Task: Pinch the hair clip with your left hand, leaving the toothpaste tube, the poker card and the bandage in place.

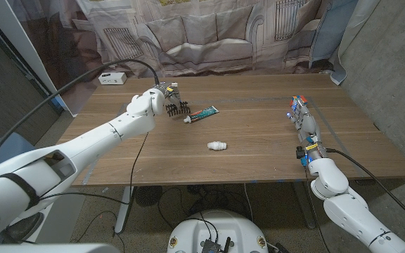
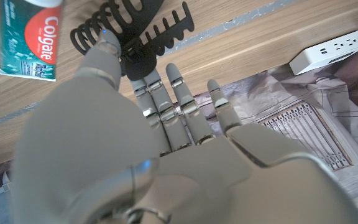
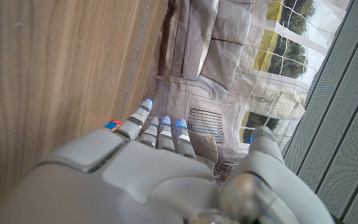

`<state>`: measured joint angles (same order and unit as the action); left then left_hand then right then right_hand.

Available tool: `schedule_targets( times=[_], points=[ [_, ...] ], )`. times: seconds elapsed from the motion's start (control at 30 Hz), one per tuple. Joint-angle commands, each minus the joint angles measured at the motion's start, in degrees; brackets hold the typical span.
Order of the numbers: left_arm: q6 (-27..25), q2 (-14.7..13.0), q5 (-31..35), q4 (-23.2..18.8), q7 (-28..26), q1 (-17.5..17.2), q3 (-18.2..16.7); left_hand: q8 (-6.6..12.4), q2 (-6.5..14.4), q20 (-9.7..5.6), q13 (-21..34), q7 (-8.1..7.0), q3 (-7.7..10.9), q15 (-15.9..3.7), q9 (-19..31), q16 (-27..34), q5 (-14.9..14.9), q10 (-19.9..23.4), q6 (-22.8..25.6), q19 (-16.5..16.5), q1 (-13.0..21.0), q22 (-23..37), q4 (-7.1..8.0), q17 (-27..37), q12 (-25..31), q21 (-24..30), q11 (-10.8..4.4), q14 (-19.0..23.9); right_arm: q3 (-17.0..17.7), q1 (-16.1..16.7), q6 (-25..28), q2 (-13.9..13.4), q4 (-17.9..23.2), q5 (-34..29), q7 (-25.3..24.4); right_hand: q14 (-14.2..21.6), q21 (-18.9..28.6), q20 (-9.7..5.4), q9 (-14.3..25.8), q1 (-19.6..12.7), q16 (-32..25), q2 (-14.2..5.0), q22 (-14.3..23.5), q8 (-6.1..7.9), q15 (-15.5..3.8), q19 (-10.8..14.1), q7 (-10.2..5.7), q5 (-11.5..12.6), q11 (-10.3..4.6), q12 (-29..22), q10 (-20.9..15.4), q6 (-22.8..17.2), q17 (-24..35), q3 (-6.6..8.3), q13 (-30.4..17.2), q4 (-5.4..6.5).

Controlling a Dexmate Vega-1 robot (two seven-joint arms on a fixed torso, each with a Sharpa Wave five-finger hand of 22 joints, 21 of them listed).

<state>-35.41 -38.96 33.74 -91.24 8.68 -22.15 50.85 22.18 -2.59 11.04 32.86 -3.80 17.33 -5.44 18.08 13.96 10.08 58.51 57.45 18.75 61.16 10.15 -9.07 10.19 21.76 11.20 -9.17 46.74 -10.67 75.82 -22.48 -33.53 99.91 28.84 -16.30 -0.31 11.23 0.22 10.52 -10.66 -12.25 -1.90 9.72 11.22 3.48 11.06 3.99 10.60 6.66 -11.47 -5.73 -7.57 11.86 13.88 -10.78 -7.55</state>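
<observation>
The black hair clip (image 1: 178, 107) is held above the wooden table (image 1: 259, 133) at the back left, its teeth spread. My left hand (image 1: 155, 100) holds it between thumb and fingers. In the left wrist view the thumb tip (image 2: 106, 42) touches the clip (image 2: 135, 31) while the other fingers reach to its hinge; the clip is gripped. The green and white toothpaste tube (image 1: 204, 113) (image 2: 30, 37) lies just right of the clip. A white bandage roll (image 1: 217, 145) sits mid-table. My right hand (image 1: 305, 128) stays near the right edge, fingers straight, holding nothing. A small red and blue item (image 1: 297, 100) shows at its fingertips.
A white power strip (image 1: 111, 78) (image 2: 328, 50) sits at the table's back left corner, with a black cable arching over my left arm. A printed curtain hangs behind the table.
</observation>
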Motion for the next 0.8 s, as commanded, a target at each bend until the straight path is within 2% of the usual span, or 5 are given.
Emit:
schedule_targets(
  times=[0.03,0.53,0.63,0.8],
  points=[
    [-0.1,0.1,0.0,0.0,0.1,0.2,0.0,-0.58,5.1,-0.13,0.6,-1.19,0.08,-3.22,0.0,-0.4,0.0,2.2,1.5,-0.5,4.3,-0.1,0.42,0.1,-0.6,-0.1,-3.12,-0.6,0.1,0.0,-0.7,0.2,-0.5,-0.1,0.2,0.2,-0.1,0.06,0.3,-0.7,0.3,0.18,0.1,-0.06,0.08,0.1,-0.23,-0.1,0.17,0.1,-0.3,-0.4,0.2,-0.1,-0.1,-0.02],
    [-0.5,0.0,0.1,0.1,-0.3,0.1,-0.1,-1.4,4.6,-0.1,1.2,-0.63,-0.18,-3.18,-0.4,-1.3,0.0,0.4,-0.3,-0.6,3.8,0.0,0.47,0.0,-1.9,-0.1,-3.2,-1.5,0.3,0.3,-0.7,0.3,-0.3,-0.1,0.0,0.3,-0.2,0.08,0.3,-0.7,0.3,0.18,0.1,-0.05,0.07,0.1,-0.27,-0.1,0.12,0.1,-0.3,-0.5,0.2,-0.17,-0.1,-0.03],
    [-0.6,0.0,0.1,0.1,-0.2,0.1,0.0,-1.88,4.4,-0.02,1.0,-1.5,-0.32,-3.08,-0.6,-1.6,0.1,0.3,-1.3,-0.8,3.7,0.0,0.43,-0.1,-2.4,-0.1,-3.21,-1.9,0.4,0.3,-0.6,0.3,-0.2,-0.1,-0.1,0.3,-0.1,0.05,0.3,-0.7,0.3,0.18,0.1,-0.05,0.09,0.1,-0.31,-0.1,0.04,0.1,-0.3,-0.5,0.2,-0.19,-0.1,-0.03],
    [-0.9,-0.1,0.3,0.0,-0.1,0.2,0.1,-2.41,4.2,0.08,0.6,-1.62,-0.49,-2.96,-0.9,-2.0,0.1,-0.9,-2.3,-1.0,3.3,0.0,0.51,-0.2,-3.5,-0.2,-2.98,-2.5,0.4,0.2,-0.6,0.3,-0.2,0.0,0.0,0.2,-0.1,0.04,0.3,-0.7,0.3,0.16,0.1,-0.06,0.05,0.1,-0.29,-0.1,0.03,0.1,-0.3,-0.4,0.2,-0.21,-0.1,-0.02]
  ],
)
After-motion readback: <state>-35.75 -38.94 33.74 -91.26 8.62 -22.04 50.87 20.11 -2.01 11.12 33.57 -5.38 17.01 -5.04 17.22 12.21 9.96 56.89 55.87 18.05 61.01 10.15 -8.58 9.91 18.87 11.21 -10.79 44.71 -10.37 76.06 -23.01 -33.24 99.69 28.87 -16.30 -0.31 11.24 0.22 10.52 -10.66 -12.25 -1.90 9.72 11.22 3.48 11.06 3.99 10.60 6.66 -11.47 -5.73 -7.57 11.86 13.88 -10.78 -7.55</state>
